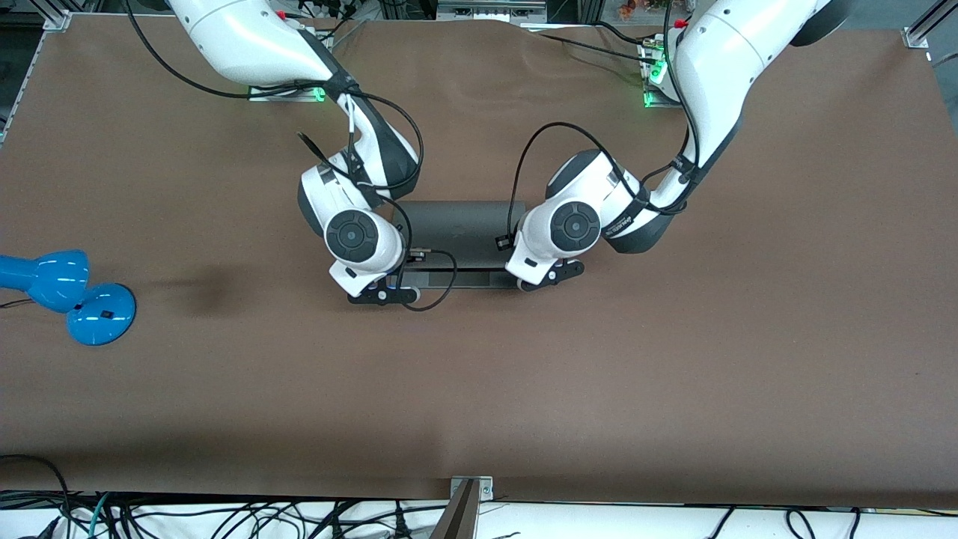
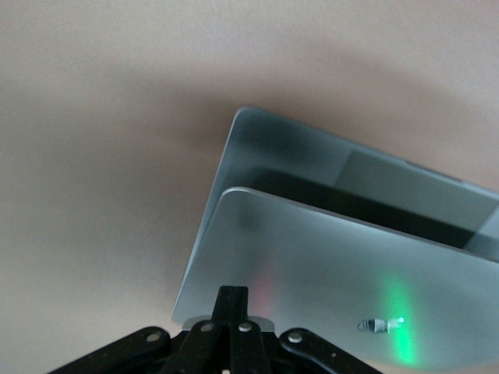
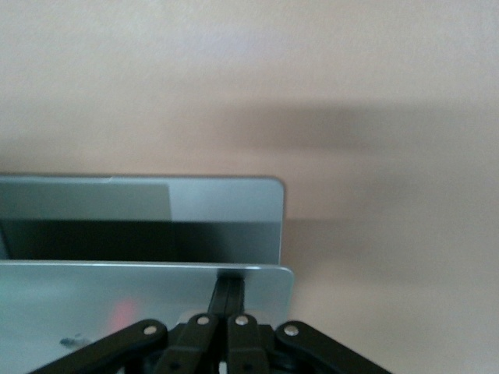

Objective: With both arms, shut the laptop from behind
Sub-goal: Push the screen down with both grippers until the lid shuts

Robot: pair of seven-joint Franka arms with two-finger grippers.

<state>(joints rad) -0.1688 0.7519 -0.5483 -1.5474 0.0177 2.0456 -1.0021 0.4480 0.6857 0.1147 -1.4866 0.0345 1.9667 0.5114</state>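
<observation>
- The laptop (image 1: 460, 224) is seen at mid-table, between the two arms, lid partly lowered over the base; a gap between lid and base is still open in both wrist views.
- In the left wrist view the grey lid (image 2: 327, 280) is shown tilted over the base, with a strip of black keyboard (image 2: 374, 206) visible in the gap and a green light reflected on the lid.
- In the right wrist view the lid's corner (image 3: 156, 304) is shown above the base (image 3: 226, 199), dark keyboard area between them.
- The left gripper (image 1: 550, 277) is placed over the lid's edge at the left arm's end of the laptop; its fingers (image 2: 231, 312) are drawn together and pressed against the lid's back.
- The right gripper (image 1: 382, 293) is placed over the lid's edge at the right arm's end; its fingers (image 3: 228, 300) are together too, touching the lid's back near the corner.
- Nothing is clamped by either gripper.
- A blue desk lamp (image 1: 67, 296) is lying on the brown table (image 1: 673, 374), well apart from the laptop, toward the right arm's end.
</observation>
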